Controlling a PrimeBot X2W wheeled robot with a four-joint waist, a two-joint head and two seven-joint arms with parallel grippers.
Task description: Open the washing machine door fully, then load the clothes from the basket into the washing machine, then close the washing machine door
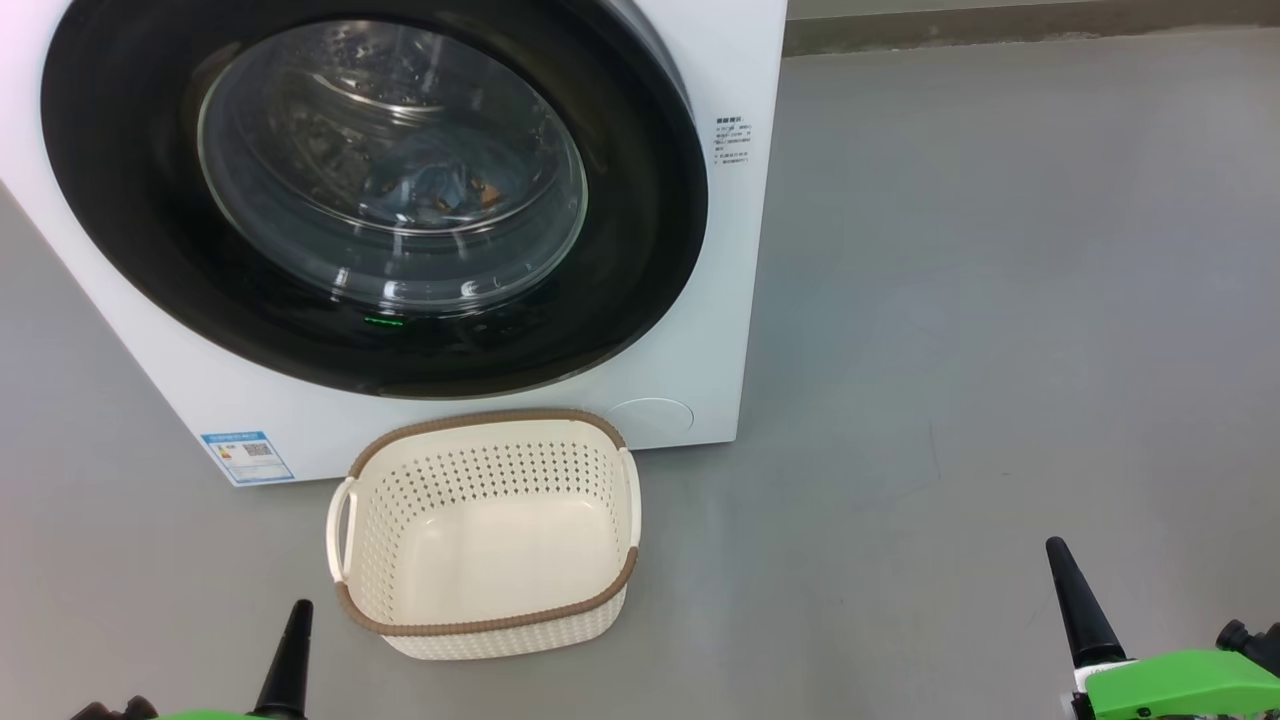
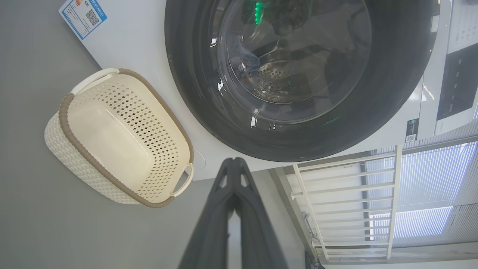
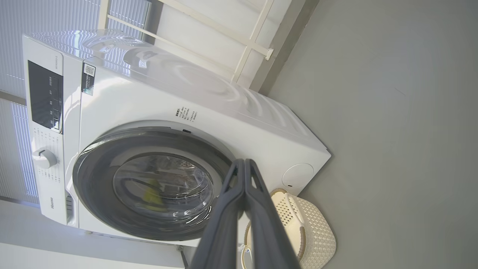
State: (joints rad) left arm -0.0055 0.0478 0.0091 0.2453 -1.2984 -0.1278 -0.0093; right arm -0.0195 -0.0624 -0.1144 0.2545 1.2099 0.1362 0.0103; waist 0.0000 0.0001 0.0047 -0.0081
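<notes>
The round glossy black-rimmed glass door [image 1: 640, 250] is found shut on the white washing machine [image 1: 735, 60]; light blue fabric [image 1: 435, 188] lies inside, cream perforated basket [image 1: 480, 470] empty. The left end effector [image 2: 234, 164] and right end effector [image 3: 244, 164] are pressed together. Rim judged rigid, slippery; edge grasp advised.

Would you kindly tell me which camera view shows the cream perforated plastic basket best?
The head view: the cream perforated plastic basket lies whole and unobstructed, its empty inside plain. The left wrist view shows it whole but sideways; in the right wrist view the right gripper covers part.
</notes>
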